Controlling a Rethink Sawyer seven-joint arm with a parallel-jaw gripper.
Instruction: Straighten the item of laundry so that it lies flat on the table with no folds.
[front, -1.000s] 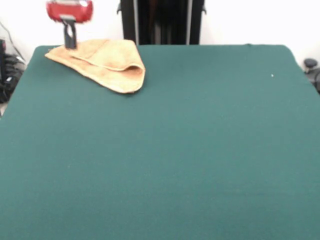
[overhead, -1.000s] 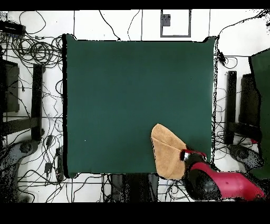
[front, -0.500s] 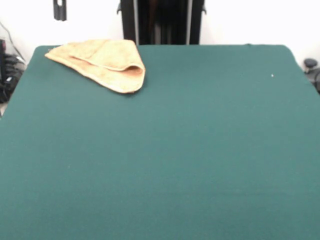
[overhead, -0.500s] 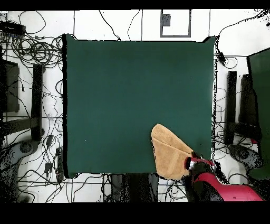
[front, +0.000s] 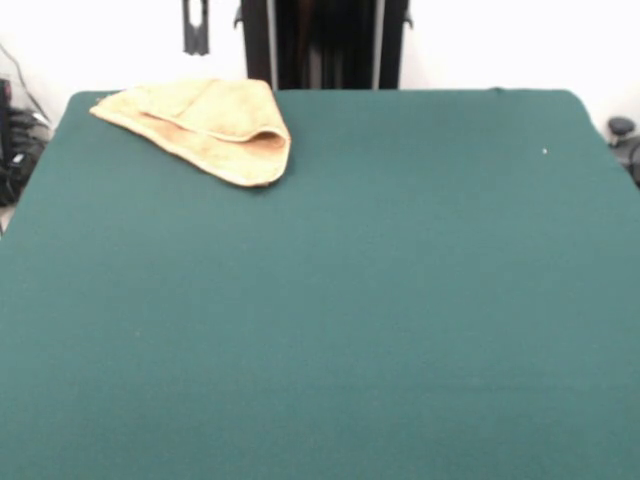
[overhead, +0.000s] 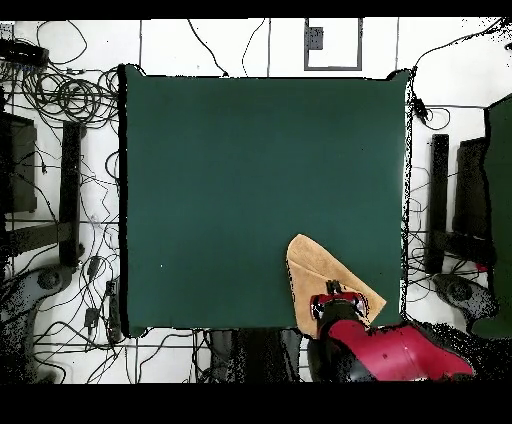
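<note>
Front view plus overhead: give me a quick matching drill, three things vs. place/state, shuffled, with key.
Things:
1. towel
2. table
3. tool

Place/state:
A. covered in dark green cloth, fills most of the front view
B. raised above the cloth at the front view's top edge, touching nothing
C. folded over on itself at a corner of the table

Pairs: 1-C, 2-A, 3-B
</note>
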